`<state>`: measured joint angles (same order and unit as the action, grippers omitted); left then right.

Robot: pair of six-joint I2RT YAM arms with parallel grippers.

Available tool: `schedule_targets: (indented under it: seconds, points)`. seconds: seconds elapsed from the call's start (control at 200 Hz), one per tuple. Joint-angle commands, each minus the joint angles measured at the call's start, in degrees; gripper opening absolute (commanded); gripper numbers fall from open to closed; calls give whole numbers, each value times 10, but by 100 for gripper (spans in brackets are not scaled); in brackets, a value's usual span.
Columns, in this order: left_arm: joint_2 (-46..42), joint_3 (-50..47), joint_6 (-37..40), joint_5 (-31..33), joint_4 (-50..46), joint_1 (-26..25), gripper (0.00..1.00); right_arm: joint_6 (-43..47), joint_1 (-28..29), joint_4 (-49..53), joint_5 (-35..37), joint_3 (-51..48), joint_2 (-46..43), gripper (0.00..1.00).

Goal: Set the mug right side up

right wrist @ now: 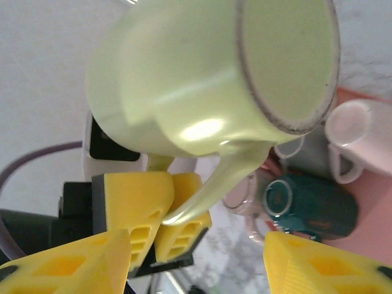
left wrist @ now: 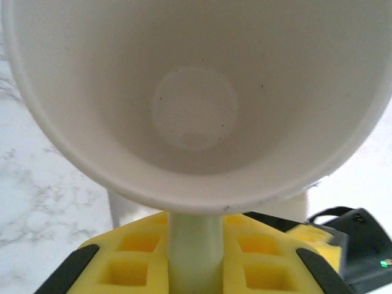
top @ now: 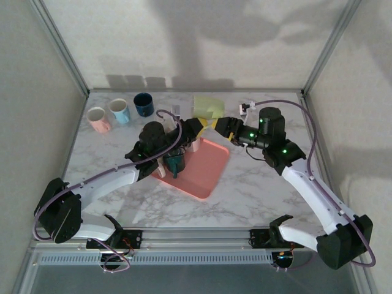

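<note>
Pale green mug (right wrist: 202, 79), mouth-sideways in mid-air at upper centre, hangs by its handle in the pinched left claw (left wrist: 195, 263) while the right claw (right wrist: 196, 251) gapes wide, so the handover looks done and next it needs rolling mouth-up onto the table (top: 257, 184).

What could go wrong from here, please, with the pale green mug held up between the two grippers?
1. The left gripper pinches the pale green mug only by its thin handle, so the mug may swing or slip.
2. The right gripper stands open close under the mug; a careless retreat could knock it.
3. The teal mug lies on the tray nearby, so a drop might hit it.
</note>
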<state>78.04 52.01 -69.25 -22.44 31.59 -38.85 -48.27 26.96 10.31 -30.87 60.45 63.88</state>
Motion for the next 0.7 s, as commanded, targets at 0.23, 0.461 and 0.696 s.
schedule_targets:
  seconds: [0.23, 0.461, 0.696]
  points:
    - [-34, 92, 146, 26, -115, 16, 0, 199, -5, 189, 98, 56, -44, 59]
    - [-36, 148, 236, 91, -269, 20, 0, 262, -5, 211, 117, 56, -53, 60]
    - [-22, 242, 301, 278, -503, 22, 0, 289, -5, 227, 124, 57, -46, 60]
